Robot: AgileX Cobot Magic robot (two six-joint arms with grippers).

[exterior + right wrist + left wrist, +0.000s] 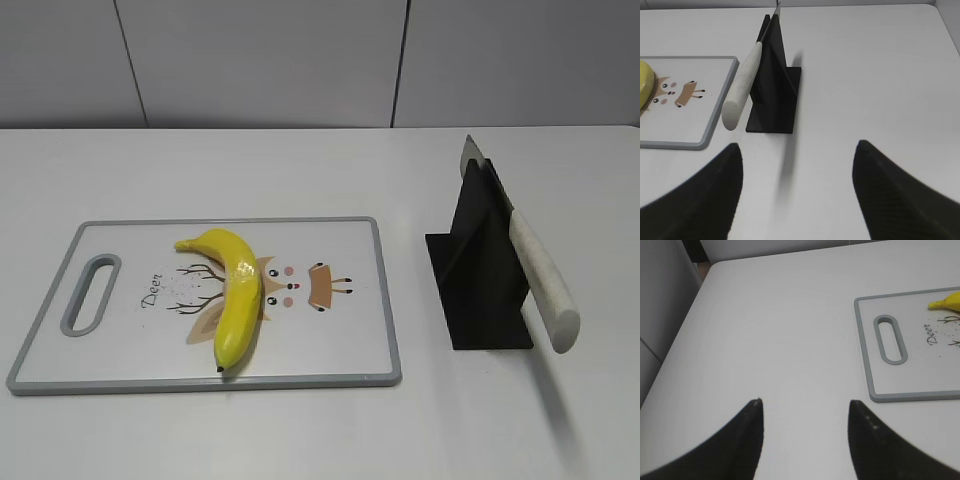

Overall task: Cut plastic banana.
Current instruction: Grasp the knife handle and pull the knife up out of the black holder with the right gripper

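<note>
I found the task at its opening step: nothing had been grasped and no cut had been made. The banana (pixel 236 297) lay whole on the board (pixel 120 350), running from near the board's far edge toward its near edge, over the printed deer figure. The knife (pixel 530 262) stood in its black stand (pixel 480 285) to the right of the board, blade tucked into the stand and pale handle slanting out toward the near side.

Neither arm appeared in the exterior view. The left gripper (pixel 805 440) was spread wide with nothing between its fingers, above bare table (pixel 765 330) to the left of the board's handle slot. The right gripper (pixel 797 195) was likewise spread and empty, on the near side of the stand, with the knife handle's butt end ahead and to its left.

In my judgement the next move fell to the right arm: advance to the handle, align the fingers across it, close firmly and draw the knife clear of the stand without tipping it. The left arm would likely need to steady the banana, whose glossy curved skin could roll or slide under the blade.
</note>
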